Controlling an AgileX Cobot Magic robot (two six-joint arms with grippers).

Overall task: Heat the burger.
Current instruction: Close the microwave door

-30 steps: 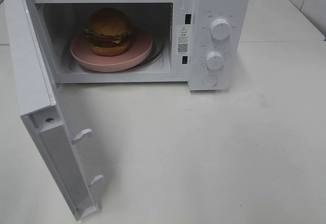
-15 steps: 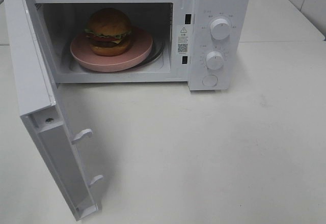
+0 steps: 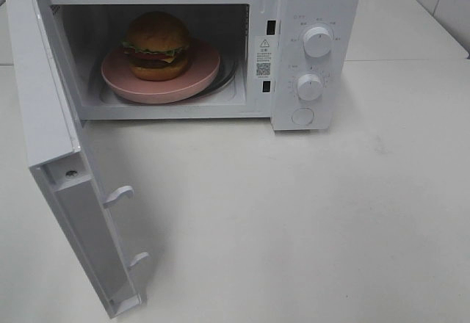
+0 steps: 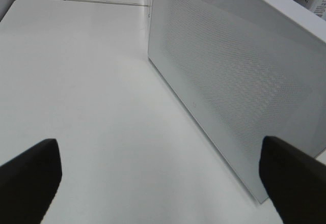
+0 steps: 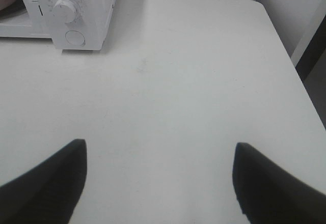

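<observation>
The burger [image 3: 156, 45], with a golden-brown bun, lettuce, tomato, cheese and patty, sits on a round pink plate [image 3: 198, 73] inside the white microwave [image 3: 316, 15]. The microwave door [image 3: 62, 169] stands swung wide open to the left. Neither gripper shows in the exterior high view. In the left wrist view my left gripper [image 4: 163, 178] is open and empty beside the outer face of the door [image 4: 239, 86]. In the right wrist view my right gripper [image 5: 158, 178] is open and empty over bare table, with the microwave's control panel [image 5: 69, 15] far ahead.
The microwave has two white knobs [image 3: 318, 42] and a round button [image 3: 302, 116] on its right panel. The white table [image 3: 308, 220] spreads in front and to the right. The table's right edge [image 5: 285, 51] shows in the right wrist view.
</observation>
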